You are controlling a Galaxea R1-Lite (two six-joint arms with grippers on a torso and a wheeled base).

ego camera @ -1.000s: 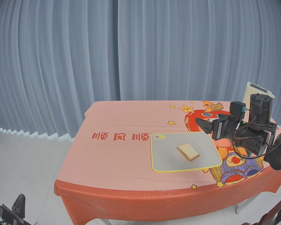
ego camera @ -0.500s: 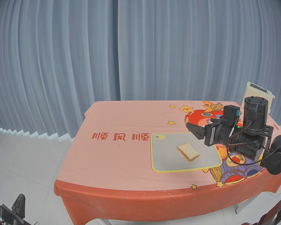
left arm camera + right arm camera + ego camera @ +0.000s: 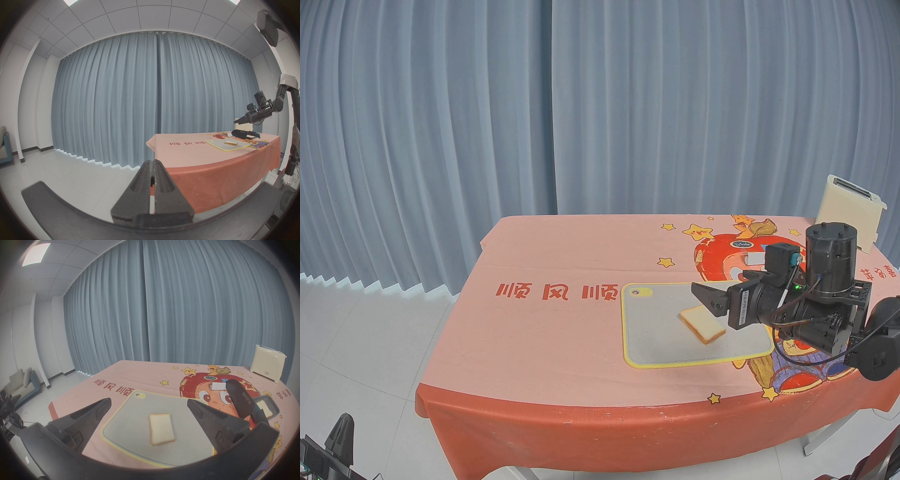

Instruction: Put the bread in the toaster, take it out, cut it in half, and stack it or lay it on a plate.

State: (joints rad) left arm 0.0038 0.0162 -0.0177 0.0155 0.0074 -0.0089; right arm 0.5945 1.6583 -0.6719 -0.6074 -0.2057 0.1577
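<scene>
Right end effector (image 3: 148, 402) spread wide over bread (image 3: 161, 428).

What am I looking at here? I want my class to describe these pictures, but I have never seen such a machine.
It is a two-armed robot at a table. One picture looks down from its head; the other two come from cameras on its wrists. On the pink tablecloth lies a grey cutting board with one slice of bread on it. A cream toaster stands at the far right corner. The right claw hovers open above the board, holding nothing. The left claw is shut and empty, low beside the table.
</scene>
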